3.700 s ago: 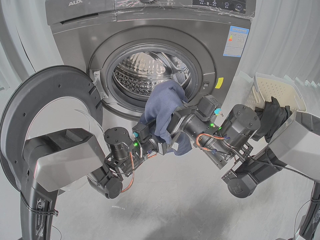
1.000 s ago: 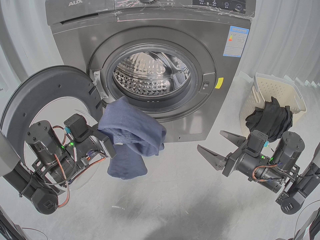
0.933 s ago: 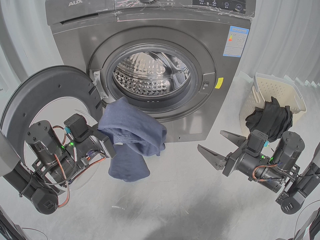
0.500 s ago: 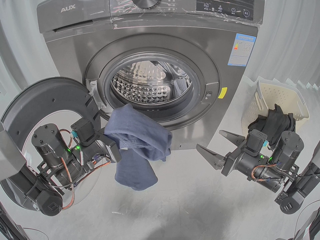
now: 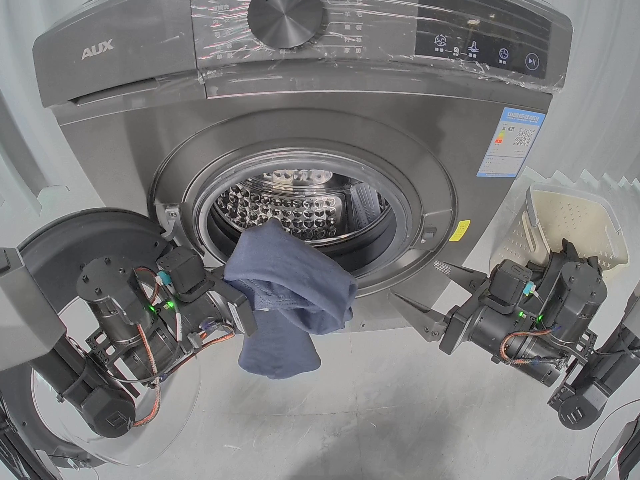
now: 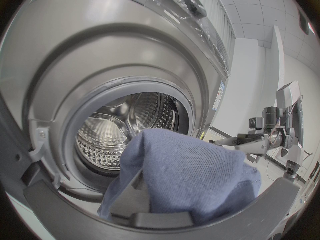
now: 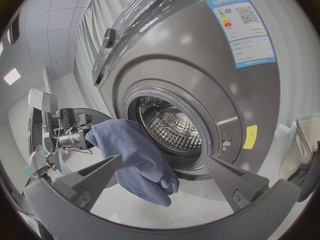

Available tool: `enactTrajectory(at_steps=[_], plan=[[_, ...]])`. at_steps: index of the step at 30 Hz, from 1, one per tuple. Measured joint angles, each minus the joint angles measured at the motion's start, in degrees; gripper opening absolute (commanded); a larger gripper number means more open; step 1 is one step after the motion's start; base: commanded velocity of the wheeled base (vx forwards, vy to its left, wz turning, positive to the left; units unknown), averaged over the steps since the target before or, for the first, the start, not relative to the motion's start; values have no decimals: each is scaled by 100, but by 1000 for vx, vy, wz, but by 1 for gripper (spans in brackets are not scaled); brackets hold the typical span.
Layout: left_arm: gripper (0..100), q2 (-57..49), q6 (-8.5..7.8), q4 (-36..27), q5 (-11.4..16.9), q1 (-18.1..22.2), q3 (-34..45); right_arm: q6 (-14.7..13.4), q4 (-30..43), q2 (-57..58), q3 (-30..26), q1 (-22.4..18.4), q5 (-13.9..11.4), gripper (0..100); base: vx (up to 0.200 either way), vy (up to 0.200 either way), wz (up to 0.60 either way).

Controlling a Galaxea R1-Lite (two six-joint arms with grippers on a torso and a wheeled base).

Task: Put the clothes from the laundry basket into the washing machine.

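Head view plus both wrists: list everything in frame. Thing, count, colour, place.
washing machine: 1, grey, front-loader straight ahead
door: 1, dark grey with clear window, swung open on the robot's left
drum: 1, steel, behind the open port
blue garment: 1, navy, hanging before the port's lower rim
laundry basket: 1, cream, on the floor right of the machine
black clothes: count unclear, black, at the basket's near rim, partly behind the right arm
left gripper: 1, black, shut on the blue garment
right gripper: 1, dark grey, open, before the machine's lower right
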State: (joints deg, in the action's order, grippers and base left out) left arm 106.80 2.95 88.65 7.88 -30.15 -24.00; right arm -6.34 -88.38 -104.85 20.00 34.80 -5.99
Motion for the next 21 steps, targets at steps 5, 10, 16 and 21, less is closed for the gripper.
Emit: enactTrajectory(at_steps=[5,10,16,21], plan=[[0,89,-49,0,-11,-89,-9,0,-2,6,-5,41,11,100,0,0,0],[0,190,-49,-7,-77,-245,-118,-1,0,22,-16,113,18,100,0,0,0],[0,546,-9,-18,-276,-347,-797,-1,0,59,-155,312,33,100,0,0,0],[0,1003,24,-71,-339,-343,-1484,-1,0,69,-232,422,41,100,0,0,0]])
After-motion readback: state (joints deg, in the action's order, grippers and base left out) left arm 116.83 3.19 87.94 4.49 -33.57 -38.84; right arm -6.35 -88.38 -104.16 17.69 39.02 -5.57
